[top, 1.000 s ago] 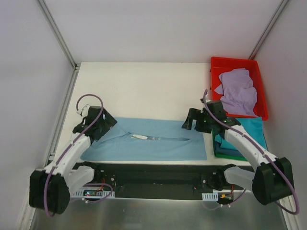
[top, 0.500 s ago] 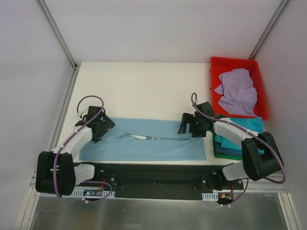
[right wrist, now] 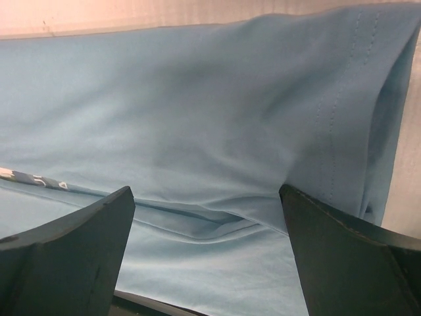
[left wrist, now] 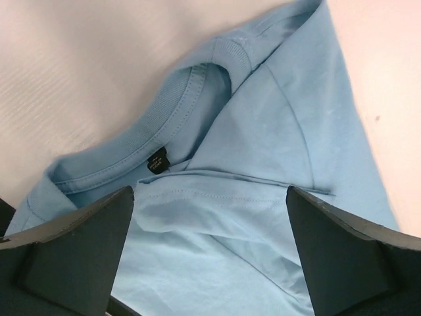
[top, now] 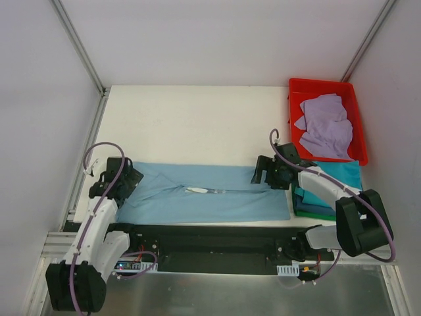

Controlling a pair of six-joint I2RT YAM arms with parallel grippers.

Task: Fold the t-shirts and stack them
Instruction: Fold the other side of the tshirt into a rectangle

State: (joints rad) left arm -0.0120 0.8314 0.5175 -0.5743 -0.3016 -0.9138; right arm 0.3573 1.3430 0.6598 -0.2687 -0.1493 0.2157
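A light blue t-shirt [top: 210, 194] lies folded lengthwise into a long strip near the table's front edge, a white print edge showing at its fold. My left gripper [top: 120, 187] is open over its collar end [left wrist: 191, 125]. My right gripper [top: 264, 172] is open over its hem end [right wrist: 217, 145]. Both sets of jaws stand wide apart with cloth between them, not pinched. A lavender t-shirt [top: 325, 125] lies crumpled in the red bin [top: 296, 89]. Folded teal, blue and dark green t-shirts [top: 342, 181] are stacked at the right, below the bin.
The white table [top: 197, 122] stretches behind the shirt. Metal frame rails [top: 79, 46] run along the left and right rear. The black arm mounting bar [top: 210, 243] lies along the front edge.
My left gripper has moved left and nearer to me, to the shirt's collar end. My right gripper has moved down over the hem. The shirt strip now reaches further to the right.
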